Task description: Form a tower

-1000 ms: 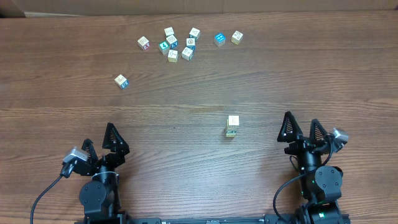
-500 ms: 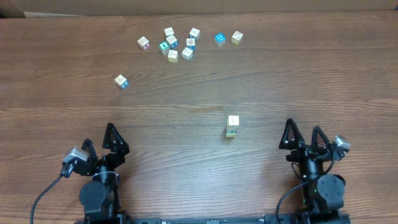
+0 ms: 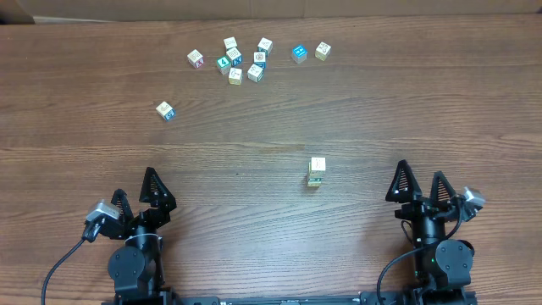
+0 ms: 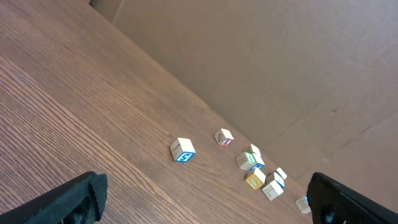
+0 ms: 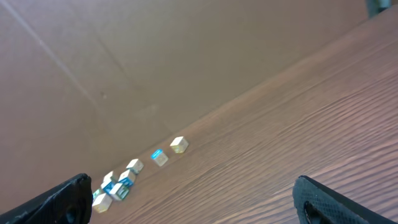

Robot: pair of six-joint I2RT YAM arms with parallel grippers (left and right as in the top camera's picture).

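- Overhead: the tower stood on the table, right of centre and nearer the right gripper than the left gripper.
- It stood upright, long axis vertical, cream top face toward the camera.
- A cluster of loose cubes and a pair of cubes lay along the far edge. A single cube sat apart at far left. All were well apart from the tower, none between it and the grippers.
- Both grippers sat at the near edge, fingers spread wide, holding nothing.
- Left wrist: fingers wide apart over wood. Ahead lay the single cube and further cubes, with a cardboard wall behind.
- Right wrist: fingers wide apart. Cubes lay far off by the wall.
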